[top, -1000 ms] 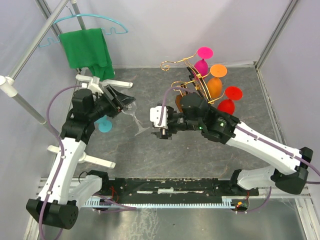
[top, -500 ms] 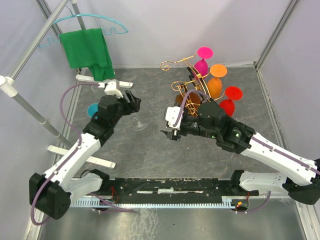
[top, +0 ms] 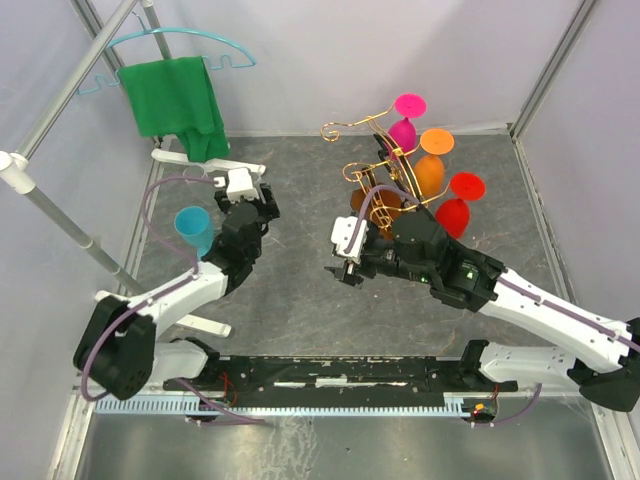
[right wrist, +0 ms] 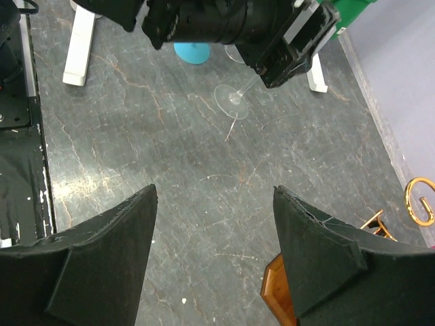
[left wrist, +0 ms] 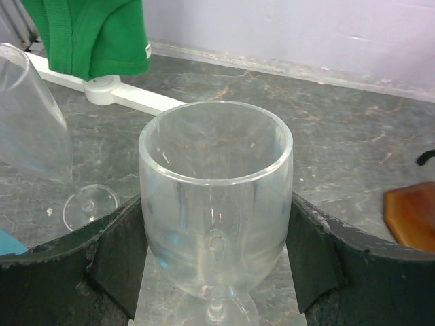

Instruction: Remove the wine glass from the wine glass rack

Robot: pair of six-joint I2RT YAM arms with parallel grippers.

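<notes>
- The left gripper point(top: 265, 203) has turned since a second ago and stays clenched on the clear glass point(left wrist: 216, 204).
- The glass is well left of the rack point(top: 385, 170), so I judge only setting it down remains.
- The right gripper point(right wrist: 214, 224), spread and empty, has drawn back toward the rack.
- The table point(top: 300, 300) is dark grey and marbled, and the walls point(top: 350, 60) are pale.
- A hanger point(top: 180, 45) with green cloth point(top: 175, 100) hangs far left.

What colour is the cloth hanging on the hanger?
Green. The draped green fabric cloth shows best in the top external view, and the left wrist view catches a corner of it.
</notes>
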